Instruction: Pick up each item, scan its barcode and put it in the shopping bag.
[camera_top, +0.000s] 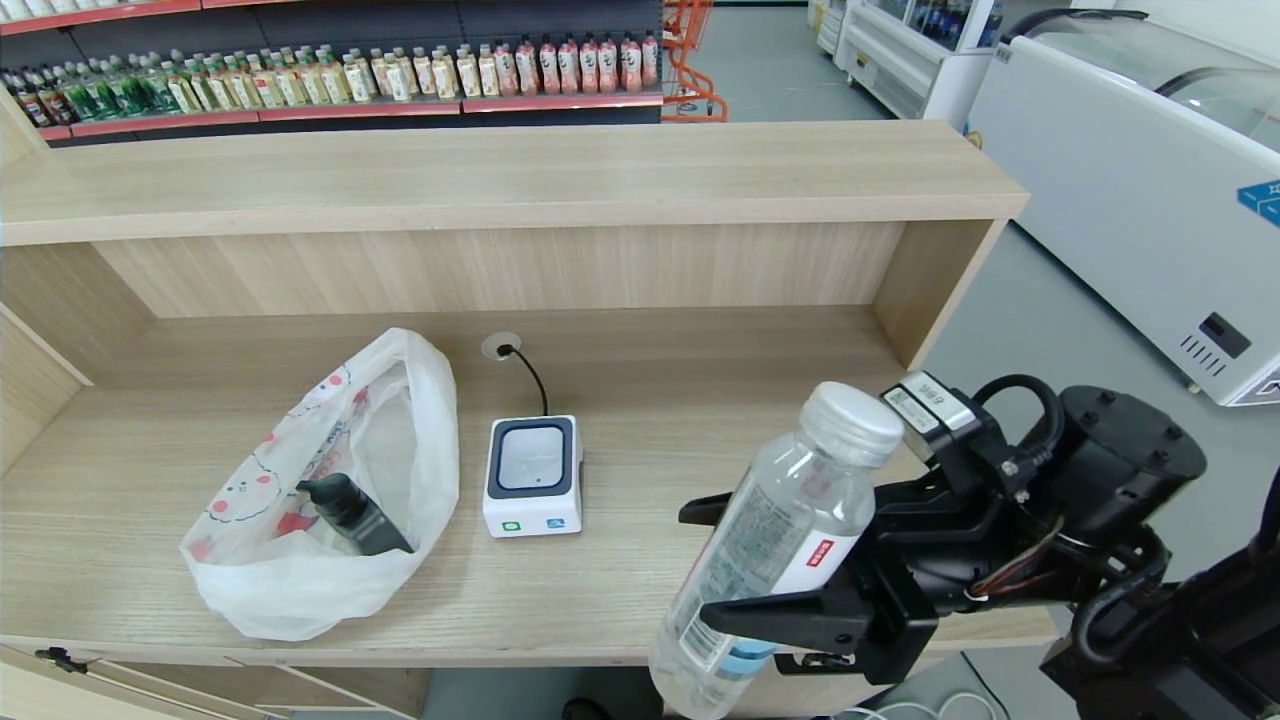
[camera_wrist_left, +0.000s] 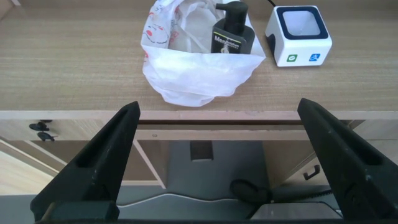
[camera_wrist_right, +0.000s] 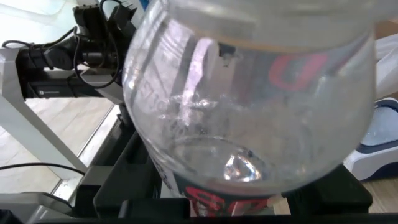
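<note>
So the right gripper (camera_top: 695, 565) is all matte black, with chunky angular fingers (camera_top: 770, 612). Just behind the fingers there's a boxy block with two white stickers (camera_top: 930, 400), and a fat black cable (camera_top: 1030, 395) loops out of it. Further back you get thin reddish wires (camera_top: 1000, 582) and a round black joint housing (camera_top: 1135, 450) dotted with small screws. The left gripper (camera_wrist_left: 217, 109) has plain black tapering left fingers (camera_wrist_left: 99, 165).

no readable text on bottle (camera_top: 770, 540), scanner (camera_top: 533, 476).
</note>
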